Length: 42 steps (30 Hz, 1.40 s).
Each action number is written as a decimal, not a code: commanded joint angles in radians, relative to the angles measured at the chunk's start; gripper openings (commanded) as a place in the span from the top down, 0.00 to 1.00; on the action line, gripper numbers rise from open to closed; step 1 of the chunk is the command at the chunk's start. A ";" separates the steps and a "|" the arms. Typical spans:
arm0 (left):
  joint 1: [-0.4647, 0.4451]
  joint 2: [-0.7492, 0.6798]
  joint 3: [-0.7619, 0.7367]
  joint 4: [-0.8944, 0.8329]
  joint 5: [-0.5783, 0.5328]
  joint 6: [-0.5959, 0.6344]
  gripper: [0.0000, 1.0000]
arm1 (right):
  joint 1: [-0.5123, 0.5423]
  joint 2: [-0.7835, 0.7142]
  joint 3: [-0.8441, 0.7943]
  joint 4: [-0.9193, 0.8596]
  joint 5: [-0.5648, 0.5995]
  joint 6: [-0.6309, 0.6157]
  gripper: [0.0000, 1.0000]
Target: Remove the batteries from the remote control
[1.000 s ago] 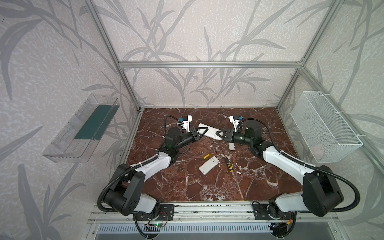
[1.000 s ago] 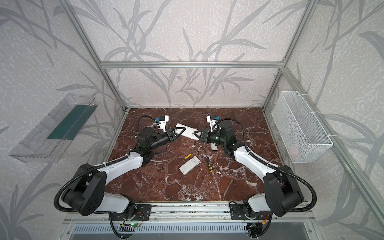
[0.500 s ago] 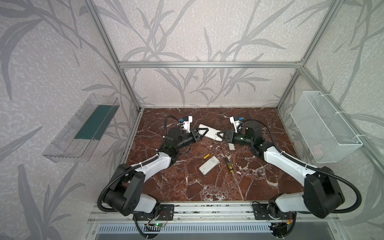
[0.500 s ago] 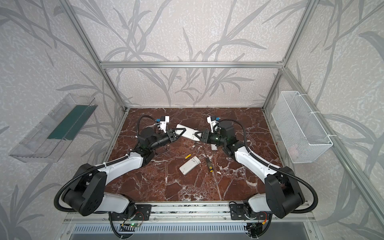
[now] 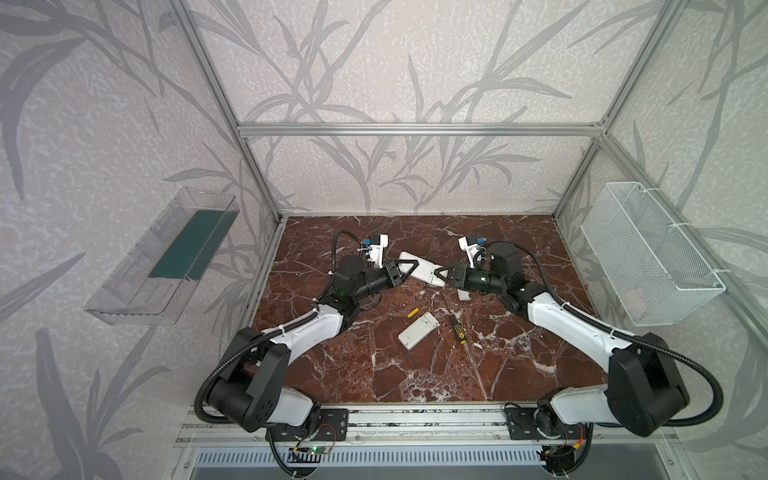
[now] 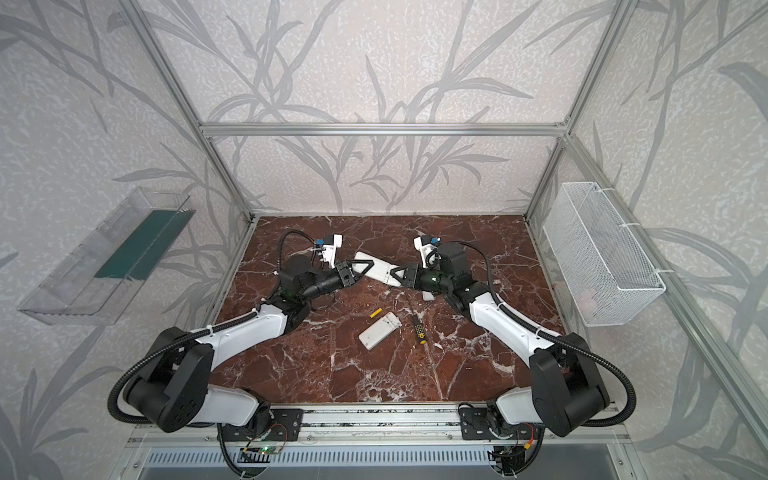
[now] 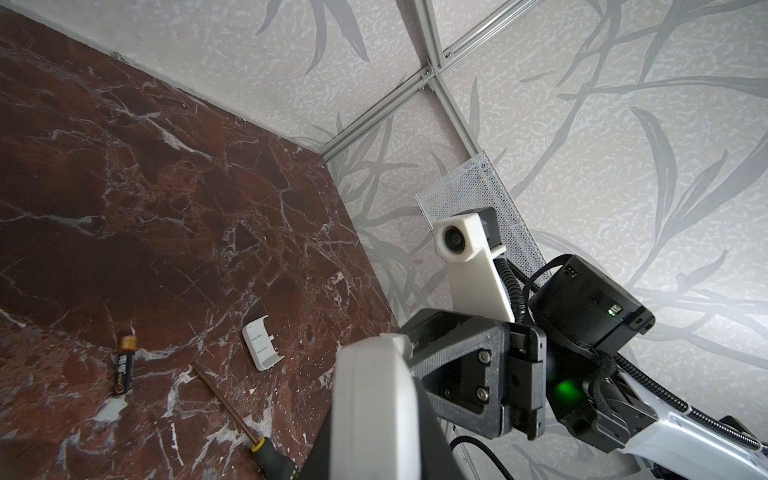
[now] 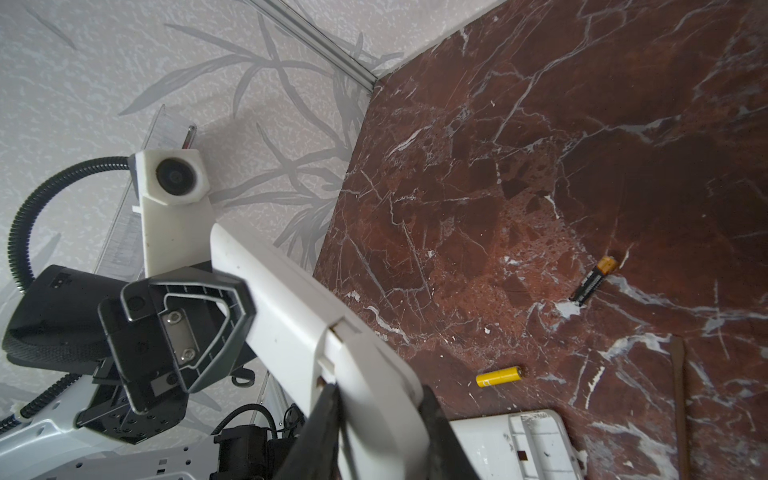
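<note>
A white remote control (image 5: 420, 268) hangs in the air at the back middle, held at both ends. My left gripper (image 5: 415, 268) is shut on its left end (image 7: 374, 411), and my right gripper (image 5: 440, 276) is shut on its right end (image 8: 365, 374). A seam crosses the remote's body (image 8: 332, 328) just ahead of the right jaws. One yellow battery (image 5: 412, 312) (image 8: 498, 376) lies on the marble below. A black battery with a gold end (image 7: 124, 365) (image 8: 592, 282) lies nearby.
A second white remote (image 5: 419, 330) lies on the table with its compartment open (image 8: 515, 440). Beside it lies a black-and-yellow screwdriver (image 5: 457, 330). A small white cover (image 7: 262, 341) rests under the right arm. A wire basket (image 5: 648, 253) hangs on the right wall, a clear tray (image 5: 166, 257) on the left.
The right jaws have tightened slightly on the remote's end. Both arms and the remote stay about where they were.
</note>
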 commanded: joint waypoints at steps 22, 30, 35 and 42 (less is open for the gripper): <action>0.011 0.000 -0.001 -0.001 -0.057 -0.051 1.00 | -0.086 -0.083 -0.033 0.053 -0.092 -0.016 0.79; 0.019 0.010 0.000 0.090 -0.033 -0.147 1.00 | -0.125 -0.076 -0.089 0.176 -0.158 0.044 0.79; 0.018 -0.030 0.010 0.012 -0.059 -0.120 1.00 | -0.140 -0.069 -0.109 0.224 -0.181 0.076 0.79; 0.015 -0.112 0.023 -0.196 -0.151 0.020 1.00 | -0.140 -0.107 -0.086 0.106 -0.146 0.017 0.79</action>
